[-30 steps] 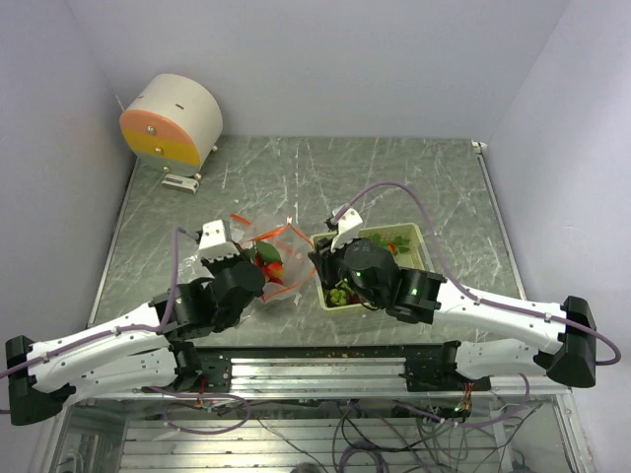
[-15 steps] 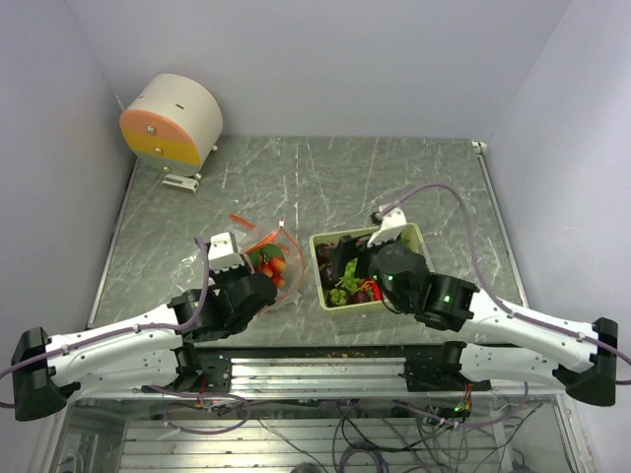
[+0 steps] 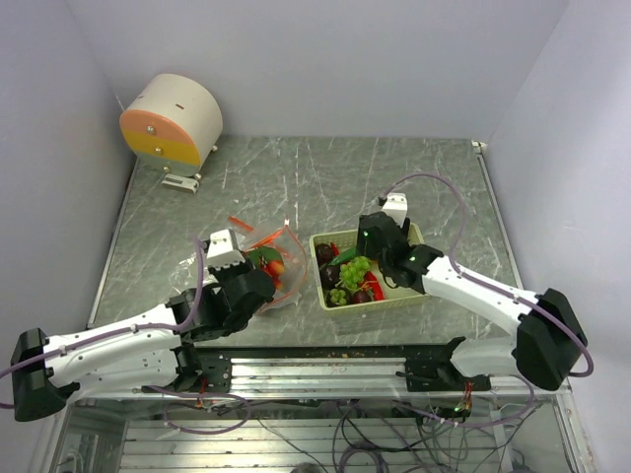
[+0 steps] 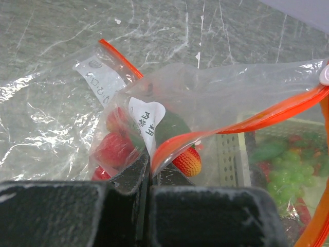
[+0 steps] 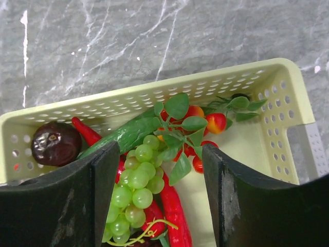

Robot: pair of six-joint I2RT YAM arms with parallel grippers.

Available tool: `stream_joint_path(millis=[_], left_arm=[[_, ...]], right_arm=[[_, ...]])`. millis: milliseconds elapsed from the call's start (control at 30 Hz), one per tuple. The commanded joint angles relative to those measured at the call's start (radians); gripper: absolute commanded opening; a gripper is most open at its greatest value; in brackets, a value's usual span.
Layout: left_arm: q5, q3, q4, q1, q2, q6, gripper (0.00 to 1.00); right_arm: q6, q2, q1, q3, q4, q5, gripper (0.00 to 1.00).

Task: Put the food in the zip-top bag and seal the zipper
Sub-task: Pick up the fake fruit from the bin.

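The clear zip-top bag (image 3: 264,264) lies left of the pale green basket, with strawberries (image 4: 115,149) inside it. Its orange-red zipper (image 4: 241,125) runs along the open mouth. My left gripper (image 4: 149,172) is shut on the bag's mouth edge and holds it up. My right gripper (image 5: 159,185) is open and empty just above the basket, over the green grapes (image 5: 136,180) and red chili peppers (image 5: 175,211). A dark purple piece (image 5: 55,143) lies at the basket's left end. In the top view the right gripper (image 3: 370,246) hovers over the grapes (image 3: 353,271).
The pale green basket (image 3: 419,235) stands right of the bag on the marbled table (image 3: 296,172). A round cream and orange device (image 3: 170,120) stands at the back left corner. The basket also holds a green cucumber (image 5: 126,135) and small red tomatoes with leaves (image 5: 216,122).
My right gripper has moved from the bag's side back over the basket and now hangs open above the grapes. My left gripper keeps its hold on the bag's mouth.
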Motion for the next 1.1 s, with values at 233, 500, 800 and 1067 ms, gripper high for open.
stream_joint_path(millis=[233,500,800,1067], left_arm=[[0.032,-0.019,0.119,-0.003,-0.020,0.058,0.07],[0.024,-0.015,0.083,-0.003,-0.039,0.050,0.07],[0.025,-0.021,0.069,-0.003,-0.059,0.043,0.07],[0.025,-0.008,0.041,-0.003,-0.070,0.036,0.07]], right_arm=[[-0.012,0.135,-0.070,-0.002,0.106,-0.050,0.58],[0.021,0.223,-0.072,0.029,0.072,0.000,0.36],[0.043,0.164,-0.072,0.049,0.003,0.028,0.00],[-0.065,-0.148,-0.039,0.064,-0.010,-0.224,0.00]])
